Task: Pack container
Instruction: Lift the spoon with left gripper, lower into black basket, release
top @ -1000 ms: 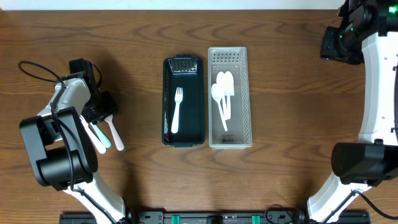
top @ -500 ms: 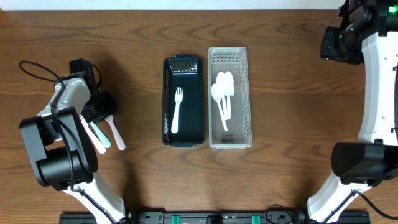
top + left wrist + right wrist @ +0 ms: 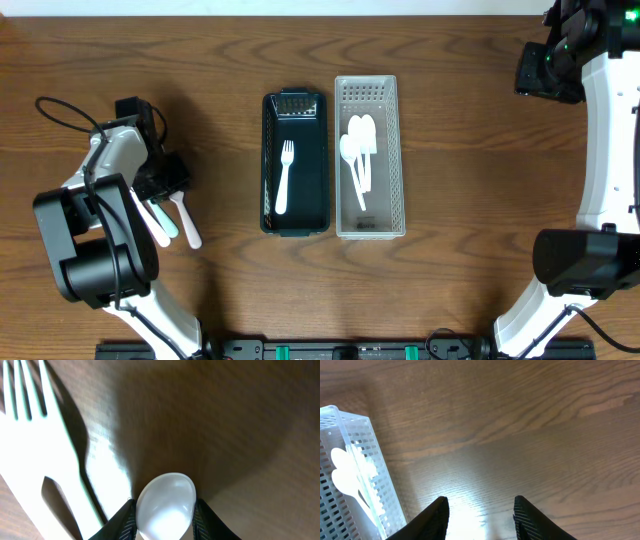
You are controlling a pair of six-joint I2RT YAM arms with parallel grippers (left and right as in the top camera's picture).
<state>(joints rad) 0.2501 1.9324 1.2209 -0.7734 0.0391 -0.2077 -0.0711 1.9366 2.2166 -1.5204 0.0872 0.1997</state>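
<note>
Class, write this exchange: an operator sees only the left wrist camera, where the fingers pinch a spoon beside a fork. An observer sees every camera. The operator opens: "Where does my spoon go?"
Observer: The spoon in your left gripper belongs in the white basket at the middle of the table. It already holds several spoons.
Operator: And the loose fork beside me?
Observer: A dark tray, just left of the basket, holds one packed fork.
Operator: Is the right arm in the way?
Observer: No. The right gripper hangs open over bare wood, well to the basket's right.
</note>
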